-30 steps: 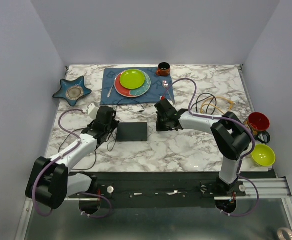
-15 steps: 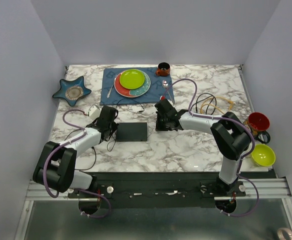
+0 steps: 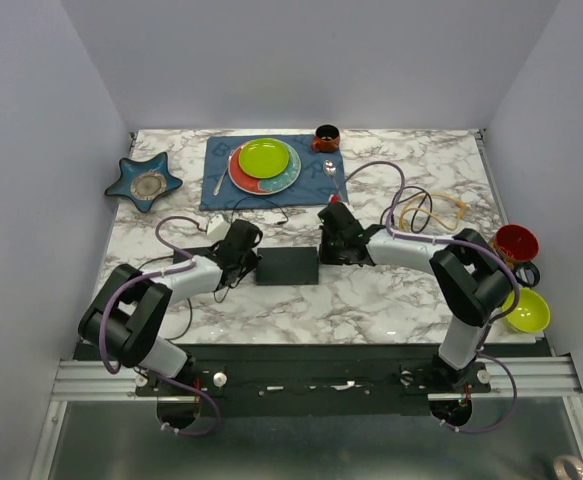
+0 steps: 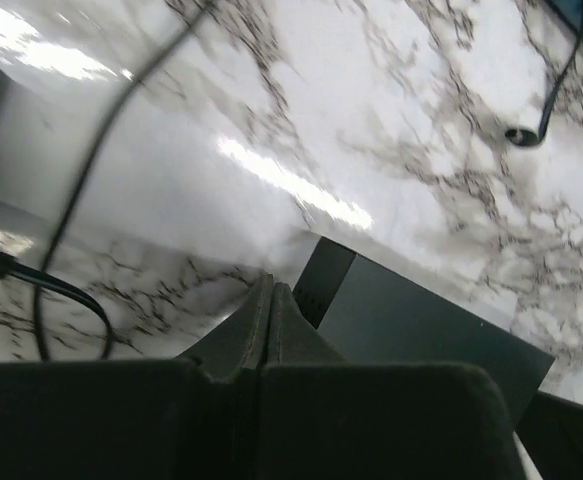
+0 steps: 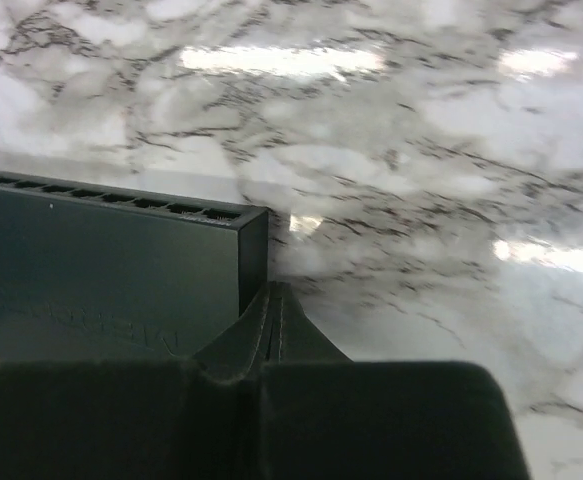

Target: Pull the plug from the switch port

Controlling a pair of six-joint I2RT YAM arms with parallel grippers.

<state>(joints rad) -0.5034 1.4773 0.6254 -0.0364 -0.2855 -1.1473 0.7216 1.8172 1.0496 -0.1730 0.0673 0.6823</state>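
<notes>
Top view: the switch point(image 3: 287, 265), a flat matte-black box, lies on the glossy marble table point(image 3: 391, 300). The left gripper point(image 3: 251, 252) is at its left end and the right gripper point(image 3: 326, 250) at its right end. Thin black cords point(image 3: 261, 210) loop just behind it, but the plug can't be made out.

Left wrist: jaws clenched on nothing, tips just beside the switch's corner.

Right wrist: jaws pressed together, empty, tips at the switch's end wall, beside its vent slots point(image 5: 121, 200).

The box is prob. light, rigid and slick on polished stone (apt to slide). Best to pin it and take the plug by its stiff body, not the limp cord.
</notes>
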